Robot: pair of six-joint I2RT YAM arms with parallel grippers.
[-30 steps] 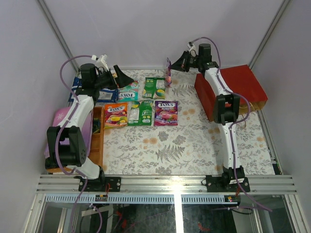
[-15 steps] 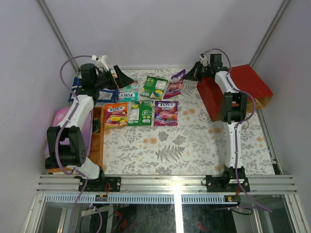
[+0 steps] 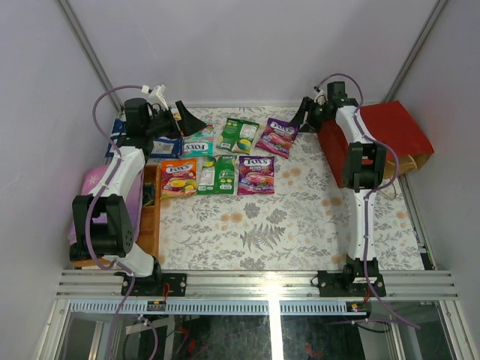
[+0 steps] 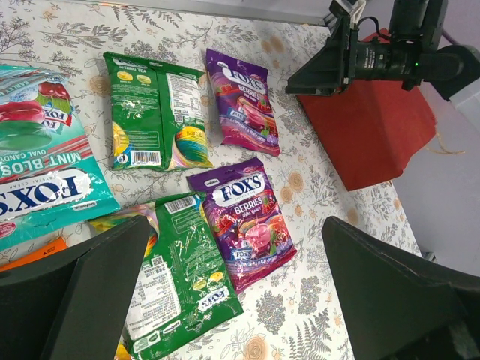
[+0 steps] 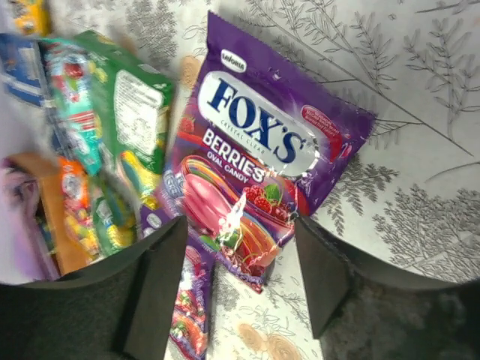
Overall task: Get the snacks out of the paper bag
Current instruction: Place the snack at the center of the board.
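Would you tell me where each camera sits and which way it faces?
Top external: above and behind, looking down at the table; left arm, right arm show.
Left wrist: low over the packets, facing the paper bag; left fingers at bottom.
Right wrist: looking down at the purple Berries packet between right fingers.
Shared: all three see that packet.

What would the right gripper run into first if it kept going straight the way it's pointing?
Most likely the purple berries packet, lying flat on the table, framed between the open jaws of the right gripper in the wrist view. How far off cannot be judged.
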